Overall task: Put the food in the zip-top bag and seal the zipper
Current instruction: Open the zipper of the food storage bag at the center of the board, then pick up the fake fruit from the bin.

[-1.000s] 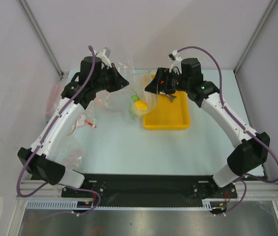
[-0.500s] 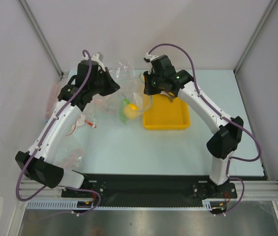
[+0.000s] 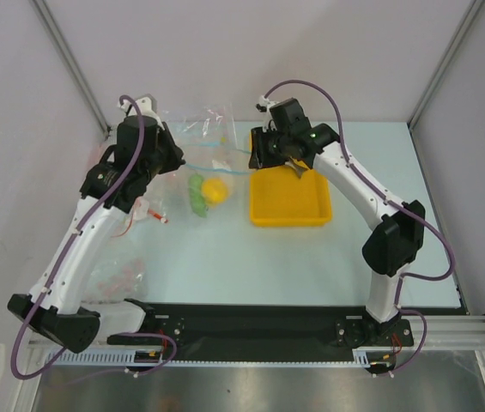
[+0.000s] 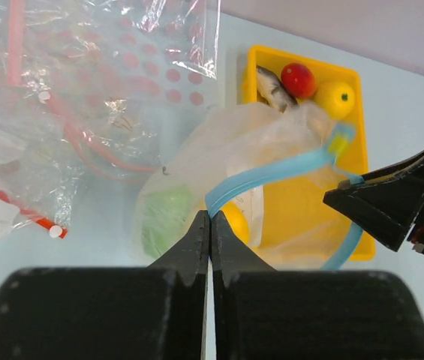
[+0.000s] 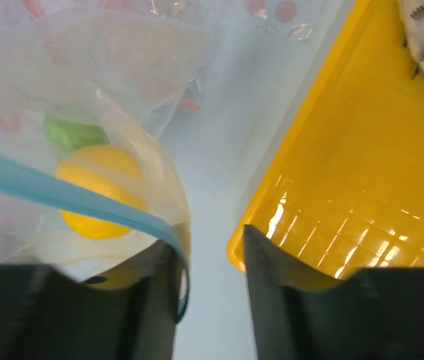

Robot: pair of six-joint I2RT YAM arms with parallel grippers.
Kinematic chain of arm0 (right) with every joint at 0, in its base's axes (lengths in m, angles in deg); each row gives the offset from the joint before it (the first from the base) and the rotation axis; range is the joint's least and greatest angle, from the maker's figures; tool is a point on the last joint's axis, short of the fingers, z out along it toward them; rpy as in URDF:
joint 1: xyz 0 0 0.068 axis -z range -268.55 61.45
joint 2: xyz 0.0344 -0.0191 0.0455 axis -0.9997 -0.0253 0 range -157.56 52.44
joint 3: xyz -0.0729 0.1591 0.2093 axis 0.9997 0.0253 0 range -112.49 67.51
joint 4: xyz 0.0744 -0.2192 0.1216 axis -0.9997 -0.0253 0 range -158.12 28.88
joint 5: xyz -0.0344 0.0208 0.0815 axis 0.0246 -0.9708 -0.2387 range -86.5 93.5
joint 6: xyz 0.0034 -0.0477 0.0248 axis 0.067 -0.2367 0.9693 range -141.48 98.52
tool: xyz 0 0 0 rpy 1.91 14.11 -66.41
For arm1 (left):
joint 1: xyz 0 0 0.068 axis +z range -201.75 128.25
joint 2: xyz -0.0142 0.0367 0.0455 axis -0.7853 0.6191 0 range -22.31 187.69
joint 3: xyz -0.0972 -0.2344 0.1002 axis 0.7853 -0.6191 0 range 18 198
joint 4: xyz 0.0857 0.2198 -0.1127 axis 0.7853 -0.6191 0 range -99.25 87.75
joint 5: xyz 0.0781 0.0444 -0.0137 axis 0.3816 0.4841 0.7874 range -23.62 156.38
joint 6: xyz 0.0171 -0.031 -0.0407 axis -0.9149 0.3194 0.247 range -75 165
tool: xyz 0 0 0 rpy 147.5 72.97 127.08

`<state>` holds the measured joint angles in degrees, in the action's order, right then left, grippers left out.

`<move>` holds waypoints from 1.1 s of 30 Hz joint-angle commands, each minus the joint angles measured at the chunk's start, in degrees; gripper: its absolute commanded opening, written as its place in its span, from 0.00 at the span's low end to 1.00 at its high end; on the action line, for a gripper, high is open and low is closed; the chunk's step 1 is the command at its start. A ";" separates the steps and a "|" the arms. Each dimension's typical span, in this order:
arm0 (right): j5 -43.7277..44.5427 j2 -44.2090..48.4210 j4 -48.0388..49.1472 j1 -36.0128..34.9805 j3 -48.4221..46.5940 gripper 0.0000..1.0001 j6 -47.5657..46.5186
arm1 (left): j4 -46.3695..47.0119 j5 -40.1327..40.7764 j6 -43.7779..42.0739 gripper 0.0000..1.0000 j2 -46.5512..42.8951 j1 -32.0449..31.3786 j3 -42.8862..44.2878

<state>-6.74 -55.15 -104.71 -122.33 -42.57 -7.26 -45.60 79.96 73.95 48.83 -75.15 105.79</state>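
At nine o'clock of the yellow tray [image 3: 289, 220], the zip-top bag [image 3: 201, 190] holds the green vegetable [image 4: 159, 221] and a yellow fruit [image 5: 97, 191]. Left gripper [image 4: 210, 225] is clamped tight on the teal zipper [image 4: 272, 171]. The right gripper [image 5: 212, 251] has its jaws apart, the strip against one finger [image 5: 159, 300]. Fish [image 4: 272, 86], red fruit [image 4: 299, 79] and second yellow fruit [image 4: 334, 97] sit at the tray's twelve o'clock end.

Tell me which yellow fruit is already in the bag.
The yellow fruit beside the green vegetable, inside the blue-zippered bag; the other lies in the tray next to the red fruit.
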 commanded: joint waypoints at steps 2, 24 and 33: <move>-1.27 -3.06 -2.72 2.14 0.66 0.54 0.99 | 5.98 -10.45 1.27 0.00 5.59 -0.33 -5.76; -13.77 12.94 28.77 20.07 24.23 0.84 13.46 | 8.46 -15.43 0.50 0.00 13.33 -3.32 -3.07; 1.62 -5.94 11.70 20.51 2.35 0.85 10.13 | 4.08 -12.18 -4.07 0.00 11.75 -2.97 1.33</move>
<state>-11.66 -57.80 -87.49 -102.11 -33.24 4.26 -40.05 66.56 72.79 62.11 -78.47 103.42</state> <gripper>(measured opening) 0.839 0.008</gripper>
